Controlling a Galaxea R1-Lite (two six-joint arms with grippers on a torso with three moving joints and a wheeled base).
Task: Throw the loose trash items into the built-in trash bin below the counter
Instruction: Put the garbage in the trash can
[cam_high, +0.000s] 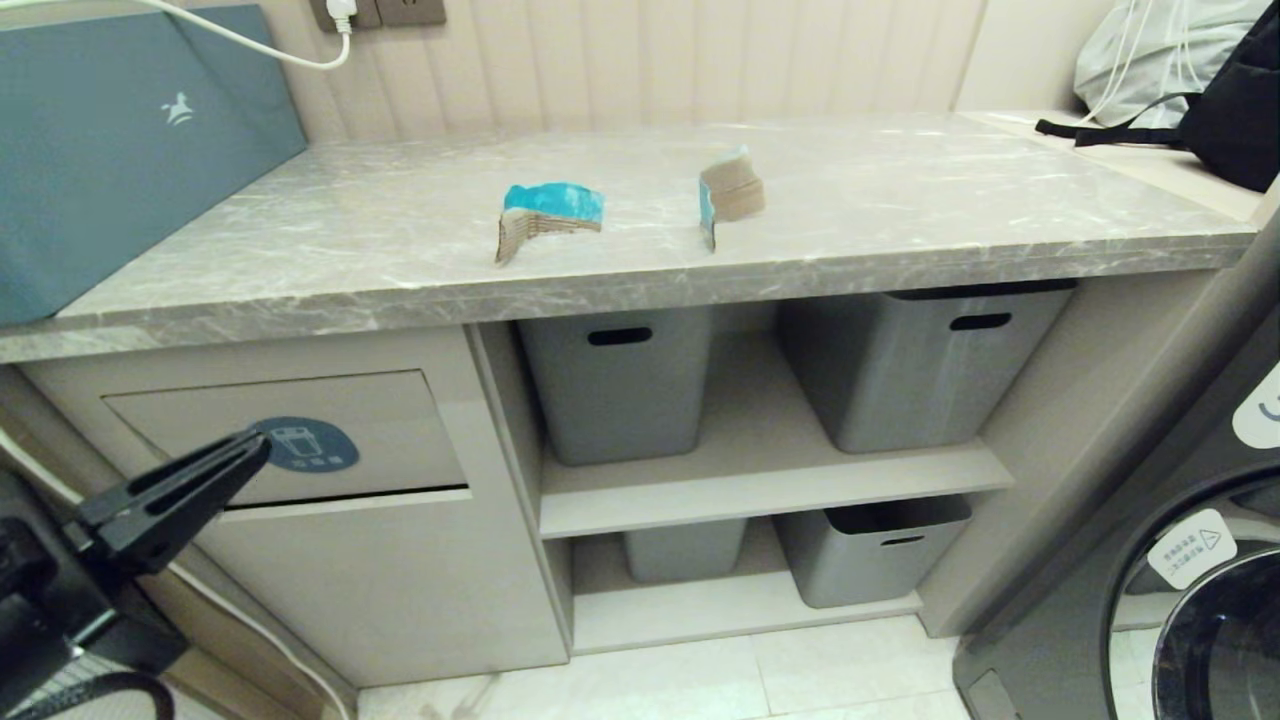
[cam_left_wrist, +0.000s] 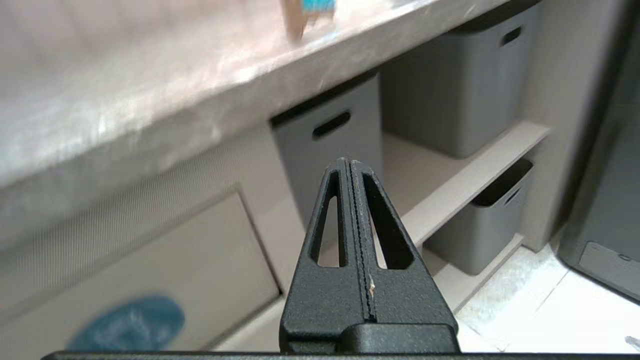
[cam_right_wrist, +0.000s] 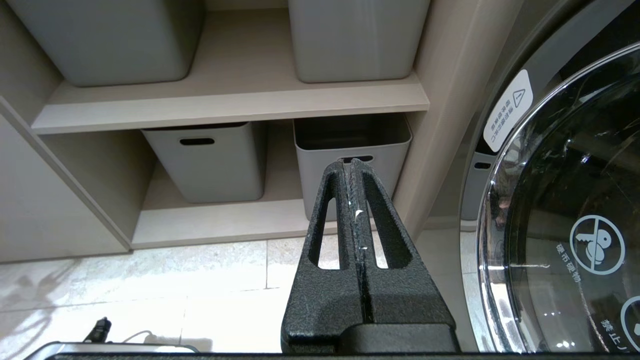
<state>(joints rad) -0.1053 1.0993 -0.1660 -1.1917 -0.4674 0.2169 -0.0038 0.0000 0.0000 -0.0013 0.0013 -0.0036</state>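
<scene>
The left tool (cam_high: 262, 447) hangs low at the left of the head view, its 2 fingers clenched flat together with nothing between them, the tip lying in front of the beige flap of the built-in trash bin (cam_high: 400, 425) and just beside its round blue sticker (cam_high: 306, 444); whether the tip touches the flap cannot be told. The flap sits under the front edge of the grey marble desk (cam_high: 300, 255). On the desk lie 2 torn cardboard scraps, well apart from the tool: a turquoise-faced scrap (cam_high: 547, 215) near the middle and a folded brown scrap (cam_high: 732, 192) with a turquoise edge to its right, the 2 near each other but not touching. The right tool (cam_right_wrist: 352, 162) is also clenched and empty, pointing toward the lower shelf with its grey plastic bins (cam_right_wrist: 352, 150), beside the washing machine door (cam_right_wrist: 565, 210).
</scene>
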